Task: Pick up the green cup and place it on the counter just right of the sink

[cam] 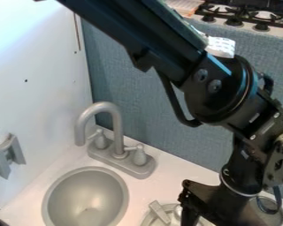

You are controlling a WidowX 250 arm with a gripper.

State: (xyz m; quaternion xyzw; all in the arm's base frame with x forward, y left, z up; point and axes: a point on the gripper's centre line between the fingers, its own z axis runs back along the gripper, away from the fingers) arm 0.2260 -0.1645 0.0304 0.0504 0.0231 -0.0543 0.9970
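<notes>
The black gripper (197,201) hangs over the white counter at the lower middle right, its lower end running off the bottom edge. Just left of it, partly covered by it, lies a round silvery metal item (148,219) with a flat grey bar (160,212) slanting across it. Whether the gripper touches that item is hard to tell. Behind the wrist, at the lower right, part of another round grey metal vessel (273,216) shows.
A grey sink basin (85,198) is set into the counter at lower left, below a grey faucet (118,132) with two knobs. A grey bracket (9,154) sits on the white left wall. Behind the blue-grey panel (162,119) stands a stove (244,17).
</notes>
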